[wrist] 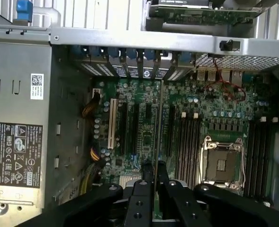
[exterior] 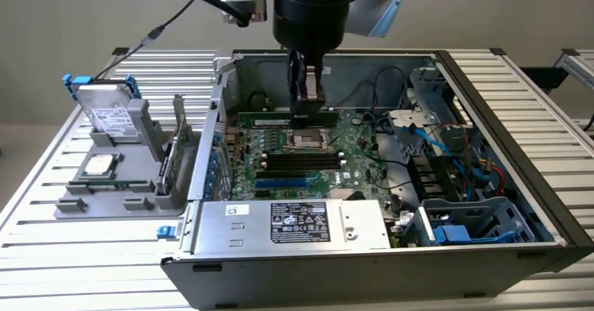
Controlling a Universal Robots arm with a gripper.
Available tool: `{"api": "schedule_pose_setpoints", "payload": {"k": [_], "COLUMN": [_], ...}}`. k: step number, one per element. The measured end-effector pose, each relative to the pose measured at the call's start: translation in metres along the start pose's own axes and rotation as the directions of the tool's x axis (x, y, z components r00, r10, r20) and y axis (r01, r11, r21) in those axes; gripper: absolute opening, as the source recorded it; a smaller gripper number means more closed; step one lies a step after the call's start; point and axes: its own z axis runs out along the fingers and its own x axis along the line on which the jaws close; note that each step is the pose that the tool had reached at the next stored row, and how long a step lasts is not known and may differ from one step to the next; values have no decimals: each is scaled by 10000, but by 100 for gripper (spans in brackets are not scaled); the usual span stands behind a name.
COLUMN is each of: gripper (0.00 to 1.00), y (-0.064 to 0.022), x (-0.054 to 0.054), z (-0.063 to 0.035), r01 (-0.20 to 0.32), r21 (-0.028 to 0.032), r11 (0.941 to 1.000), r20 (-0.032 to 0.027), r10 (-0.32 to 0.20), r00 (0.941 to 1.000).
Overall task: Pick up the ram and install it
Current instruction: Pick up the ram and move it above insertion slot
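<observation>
Closest in, my gripper is pinched tight on the ram, which hangs edge-on above the motherboard. Pickup is done; the stick is not yet seated in a memory slot.

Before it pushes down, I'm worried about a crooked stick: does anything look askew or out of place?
Nothing stands out. The gripper holds the ram on edge, running parallel to the slots; no cable lies over them.
</observation>
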Motion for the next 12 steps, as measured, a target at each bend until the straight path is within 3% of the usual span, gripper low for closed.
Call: {"api": "schedule_pose_setpoints", "payload": {"k": [4,7,12], "gripper": [14,14,14], "y": [-189,-296,-356], "x": [-21,-122,-281], "z": [60,103,179], "r01": [0,-2,-3], "r21": [0,-2,-3], "r11": [10000,10000,10000], "r20": [-11,-25,-44], "r10": [0,2,3], "r00": [10000,10000,10000]}}
